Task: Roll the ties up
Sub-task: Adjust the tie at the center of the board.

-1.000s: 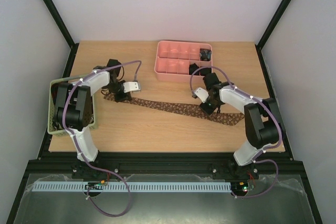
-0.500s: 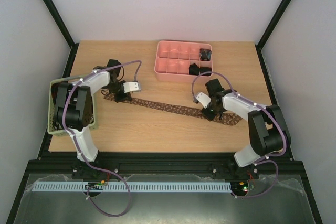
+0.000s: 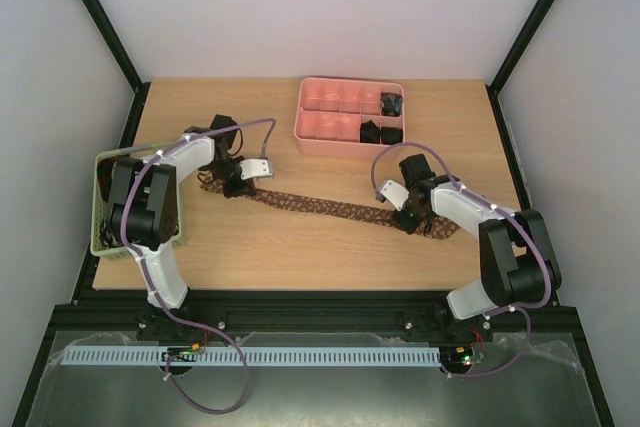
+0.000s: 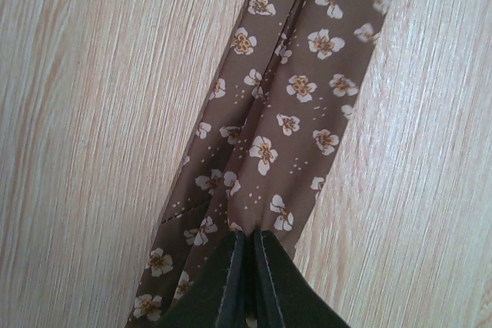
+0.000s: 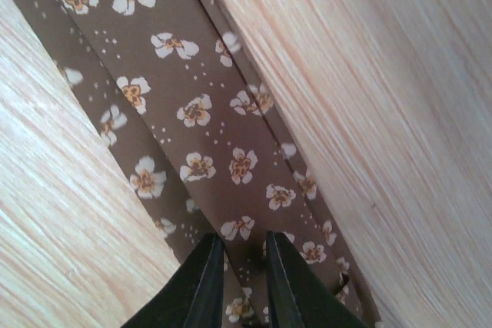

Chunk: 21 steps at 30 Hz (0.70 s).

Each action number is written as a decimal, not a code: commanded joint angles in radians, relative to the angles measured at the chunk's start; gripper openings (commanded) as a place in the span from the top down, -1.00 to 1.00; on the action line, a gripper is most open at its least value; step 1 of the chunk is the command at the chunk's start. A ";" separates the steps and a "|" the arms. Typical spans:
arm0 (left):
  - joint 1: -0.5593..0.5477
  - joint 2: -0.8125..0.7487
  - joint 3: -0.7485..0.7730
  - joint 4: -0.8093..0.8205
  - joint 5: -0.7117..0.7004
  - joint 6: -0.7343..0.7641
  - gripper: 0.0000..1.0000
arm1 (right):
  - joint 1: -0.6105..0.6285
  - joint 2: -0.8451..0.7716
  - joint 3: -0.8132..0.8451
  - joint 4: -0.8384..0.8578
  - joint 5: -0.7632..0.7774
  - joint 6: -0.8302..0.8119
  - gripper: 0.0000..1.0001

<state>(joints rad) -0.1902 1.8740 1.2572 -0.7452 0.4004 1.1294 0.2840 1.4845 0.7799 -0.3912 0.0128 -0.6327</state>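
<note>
**Brown floral tie (image 3: 330, 209) laid out flat between both grippers**

The left gripper (image 3: 237, 187) is closed, its fingertips pinching the narrow end of the tie, and the fabric puckers at the tips and runs straight ahead of them across the wooden tabletop (image 3: 300, 247). The right gripper (image 3: 408, 222) sits over the wide end with its jaws slightly parted and flat fabric visible in the gap. Beyond the right gripper, a pink tray (image 3: 300, 127) holds dark tie coils (image 3: 383, 132).
</note>
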 commanded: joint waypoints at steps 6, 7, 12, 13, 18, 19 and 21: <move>-0.038 0.039 -0.025 0.020 -0.057 -0.024 0.83 | -0.046 -0.034 0.116 -0.263 -0.039 -0.042 0.27; -0.038 0.038 -0.028 0.022 -0.060 -0.023 0.81 | -0.063 -0.033 0.142 -0.295 -0.069 -0.025 0.27; -0.048 0.027 -0.032 0.030 -0.039 -0.032 0.78 | -0.198 0.032 0.259 -0.479 -0.193 0.085 0.44; -0.054 0.023 -0.035 0.032 -0.036 -0.035 0.78 | -0.233 0.055 0.273 -0.512 -0.221 0.105 0.47; -0.082 0.009 -0.065 0.046 -0.038 -0.040 0.79 | -0.372 0.138 0.303 -0.631 -0.380 0.194 0.50; -0.086 0.008 -0.071 0.050 -0.040 -0.040 0.78 | -0.384 0.144 0.299 -0.637 -0.399 0.209 0.50; -0.090 0.010 -0.081 0.059 -0.044 -0.039 0.78 | -0.390 0.153 0.282 -0.627 -0.416 0.241 0.50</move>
<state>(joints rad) -0.2676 1.8999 1.2011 -0.6914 0.3473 1.0920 -0.0898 1.6161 1.0721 -0.8764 -0.2787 -0.4839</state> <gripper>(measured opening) 0.108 0.250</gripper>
